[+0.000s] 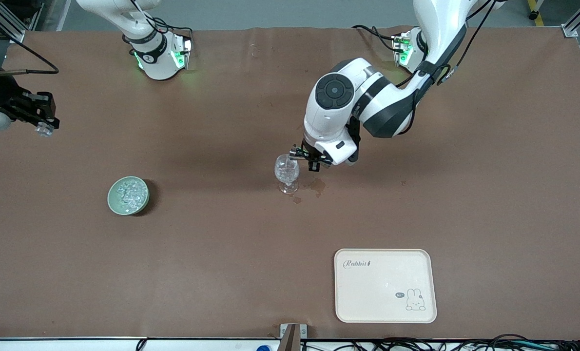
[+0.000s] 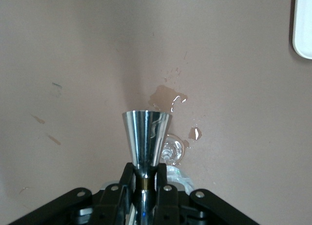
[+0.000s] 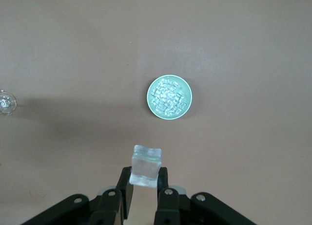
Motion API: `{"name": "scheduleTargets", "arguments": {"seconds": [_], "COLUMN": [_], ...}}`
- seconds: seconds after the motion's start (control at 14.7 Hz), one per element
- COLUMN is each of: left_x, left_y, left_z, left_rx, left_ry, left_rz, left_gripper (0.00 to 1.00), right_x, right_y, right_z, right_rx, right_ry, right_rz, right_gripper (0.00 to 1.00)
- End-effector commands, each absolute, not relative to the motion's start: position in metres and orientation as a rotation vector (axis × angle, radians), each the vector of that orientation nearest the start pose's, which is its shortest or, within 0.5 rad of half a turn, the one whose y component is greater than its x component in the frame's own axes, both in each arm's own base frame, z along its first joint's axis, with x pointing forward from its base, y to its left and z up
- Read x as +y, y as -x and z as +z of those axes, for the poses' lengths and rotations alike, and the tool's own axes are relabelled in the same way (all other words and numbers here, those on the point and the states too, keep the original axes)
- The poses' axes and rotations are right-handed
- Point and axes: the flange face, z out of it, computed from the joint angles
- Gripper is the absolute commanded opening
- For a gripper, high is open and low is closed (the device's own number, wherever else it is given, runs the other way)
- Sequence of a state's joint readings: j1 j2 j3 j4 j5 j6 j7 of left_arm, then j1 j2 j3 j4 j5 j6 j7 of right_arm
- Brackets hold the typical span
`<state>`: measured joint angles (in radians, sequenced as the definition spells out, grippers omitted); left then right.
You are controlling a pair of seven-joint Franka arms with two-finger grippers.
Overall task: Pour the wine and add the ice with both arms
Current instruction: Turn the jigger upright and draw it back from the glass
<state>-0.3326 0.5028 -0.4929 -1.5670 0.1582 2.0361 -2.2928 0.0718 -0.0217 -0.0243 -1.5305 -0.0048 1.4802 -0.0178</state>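
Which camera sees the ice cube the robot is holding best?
The right wrist view: the ice cube sits big and clear in the right gripper. The front view shows it only as a tiny speck at the picture's edge. The left wrist view misses it.

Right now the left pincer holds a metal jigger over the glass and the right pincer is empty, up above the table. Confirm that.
Not quite. The right pincer is not empty: it is shut on an ice cube, as the right wrist view shows, up above the table. The rest stands: the left pincer holds the jigger over the glass.
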Motion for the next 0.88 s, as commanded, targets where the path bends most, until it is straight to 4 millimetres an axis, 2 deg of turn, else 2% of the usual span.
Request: {"name": "scheduleTargets", "arguments": {"seconds": [0.0,0.2,0.48,0.82], "left_x": [-0.4759,-0.4849,-0.4778,-0.4818], "left_y": [-0.5065,-0.5050,-0.5105,-0.5068], "left_z": [0.3895,0.3849,0.3927,0.3941], "left_rx": [-2.145,-2.135,-2.123,-2.101], "left_ry": [2.346,2.357,2.336,2.351], "left_rz": [0.075,-0.003,-0.058,-0.090], "left_gripper": [0.01,0.01,0.01,0.01], "right_x": [0.0230,0.0239,0.0247,0.0254], "right_y": [-0.5362,-0.5366,-0.5367,-0.5373], "right_z": [0.6488,0.6480,0.6453,0.6458], "right_rx": [-0.111,-0.113,-0.116,-0.118], "right_ry": [3.137,3.137,3.137,3.139], "right_rz": [0.043,0.046,0.053,0.043], "right_gripper": [0.04,0.04,0.04,0.04]}}
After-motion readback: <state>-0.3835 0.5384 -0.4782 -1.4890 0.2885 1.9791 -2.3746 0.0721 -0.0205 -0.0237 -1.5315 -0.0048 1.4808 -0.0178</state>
